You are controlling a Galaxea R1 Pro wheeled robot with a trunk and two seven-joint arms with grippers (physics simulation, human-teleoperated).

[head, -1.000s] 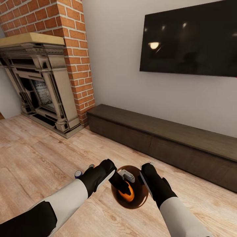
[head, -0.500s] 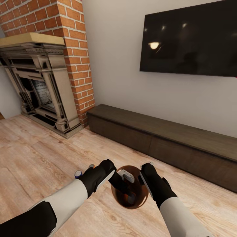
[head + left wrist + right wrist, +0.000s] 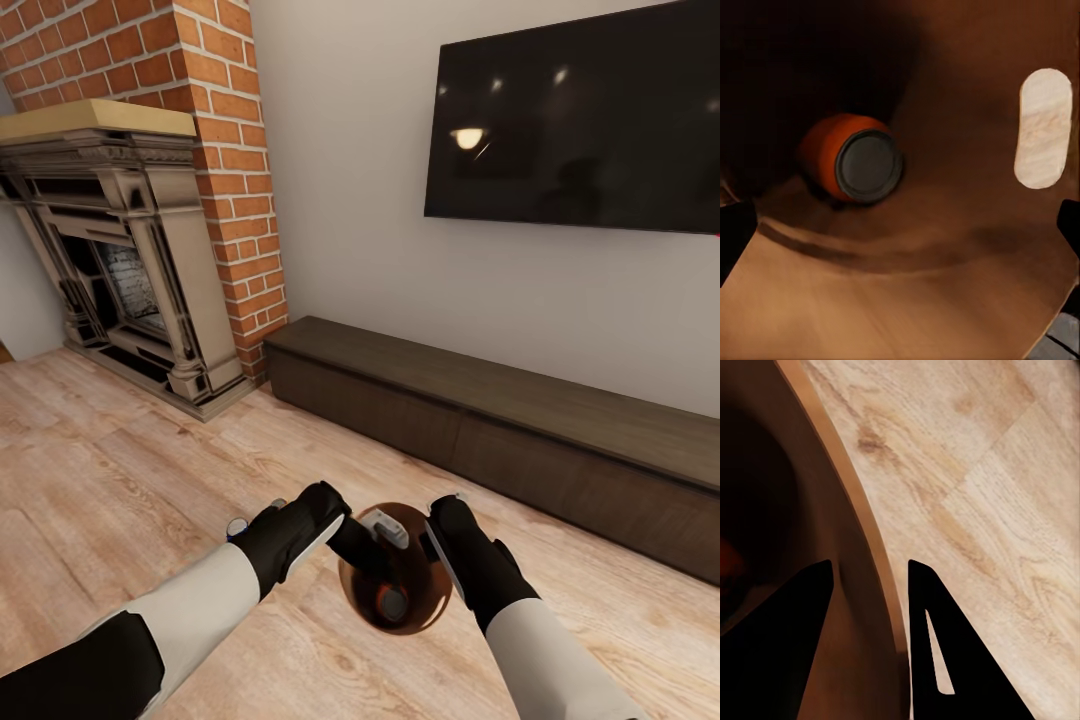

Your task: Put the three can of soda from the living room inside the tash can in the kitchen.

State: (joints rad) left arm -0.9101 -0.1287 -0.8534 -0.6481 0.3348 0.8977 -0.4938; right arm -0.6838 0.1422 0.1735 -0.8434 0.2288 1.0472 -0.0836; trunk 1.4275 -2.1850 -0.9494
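In the head view, the trash can (image 3: 392, 575) is seen from above on the light wood floor (image 3: 110, 480), held between both arms; part of its brown inside is covered by the left gripper (image 3: 372, 560), but the orange can's grey end shows at the bottom. A dark blue soda can (image 3: 237, 527) is partly hidden behind the left forearm.

In the left wrist view, one orange soda can (image 3: 853, 157) is seen lying on its side at the bottom of the bin, its grey end facing the camera. The left fingers (image 3: 735, 236) are spread wide, closed on nothing.

In the right wrist view, the right gripper (image 3: 870, 607) is clamped on the bin's rim, one finger inside and one outside.
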